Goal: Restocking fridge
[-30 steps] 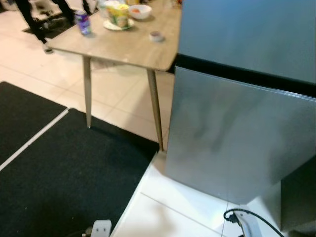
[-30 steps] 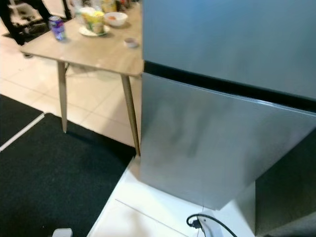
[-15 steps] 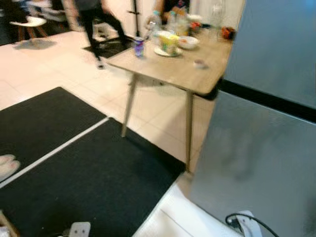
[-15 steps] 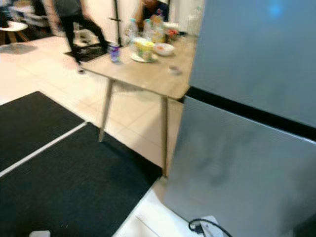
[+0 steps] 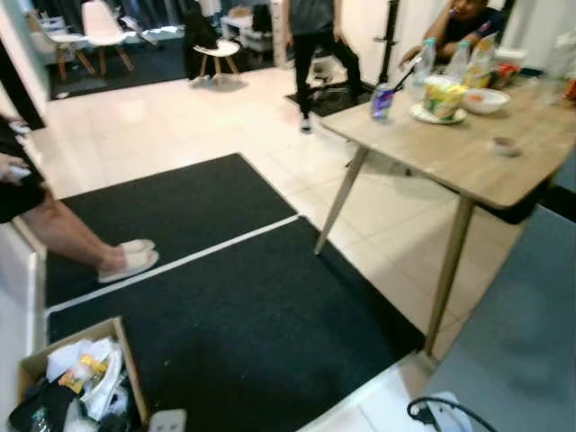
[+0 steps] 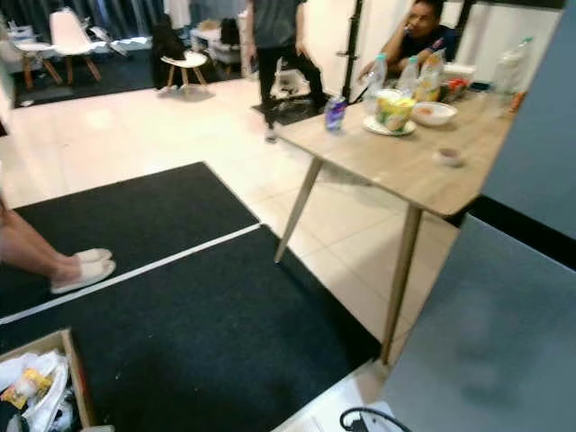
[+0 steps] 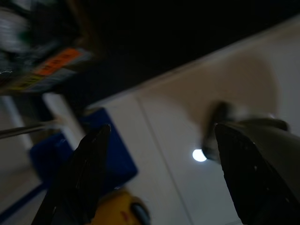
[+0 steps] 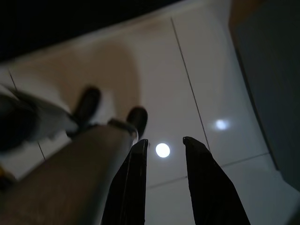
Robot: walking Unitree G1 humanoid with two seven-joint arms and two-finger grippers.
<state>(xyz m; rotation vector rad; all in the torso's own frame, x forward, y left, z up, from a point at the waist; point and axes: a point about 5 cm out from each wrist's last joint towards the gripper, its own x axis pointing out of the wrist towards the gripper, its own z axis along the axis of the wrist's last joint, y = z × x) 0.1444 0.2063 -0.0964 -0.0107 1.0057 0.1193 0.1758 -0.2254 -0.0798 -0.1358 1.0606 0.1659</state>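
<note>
Hanging idle over the white tiled floor (image 8: 201, 70), the left gripper (image 7: 154, 178) gapes wide and the right gripper (image 8: 164, 183) stands slightly parted, both empty, with the tall grey metal fridge (image 6: 504, 333) nearer the right one, forward.

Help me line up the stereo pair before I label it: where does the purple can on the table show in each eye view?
Left eye view: the can stands at the table's far left corner, upper right of centre.
Right eye view: the can is at the same corner, closer to the middle of the picture.
Shared landmark: the yellow cup on a plate, just right of the can in both.
</note>
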